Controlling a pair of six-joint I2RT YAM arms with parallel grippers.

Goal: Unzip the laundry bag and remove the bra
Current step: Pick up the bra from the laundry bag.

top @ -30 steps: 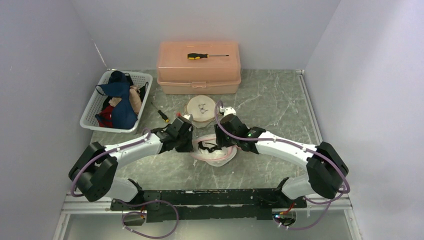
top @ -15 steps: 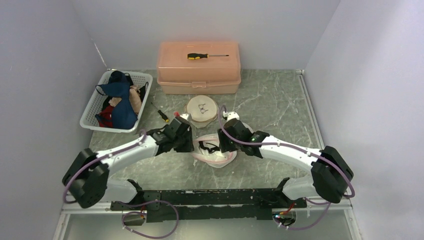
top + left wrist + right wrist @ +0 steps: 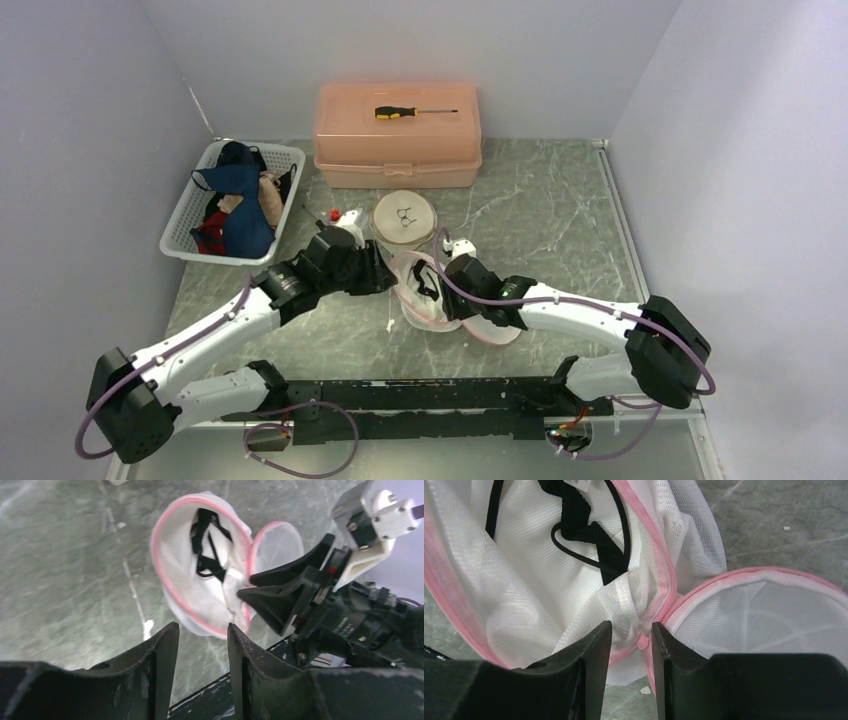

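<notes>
Laundry bag (image 3: 412, 300) sits at the middle of the top view on the grey marbled table (image 3: 560, 220), between the two arms. It is white mesh edged in pink, unzipped, with its mouth turned toward the left of the frame. Its round flap (image 3: 497, 332) lies open toward the lower right. The bra (image 3: 207, 540), black with thin straps, is inside the bag against the mesh.

The right gripper (image 3: 630, 636) is part open over the bag where the pink zipper seam (image 3: 659, 587) meets the flap. The zipper end and bare table show through the open gap between its fingers (image 3: 591, 655).

The left gripper (image 3: 202, 642) has its jaws parted and holds nothing. In its wrist view, at the bottom of the frame, it is near the bag's mouth but not touching it.

At the upper left of the top view a white basket (image 3: 283, 158) holds clothes. A peach box (image 3: 398, 150) at top centre carries a screwdriver (image 3: 412, 112). A round beige disc (image 3: 404, 215) lies just above the bag.
</notes>
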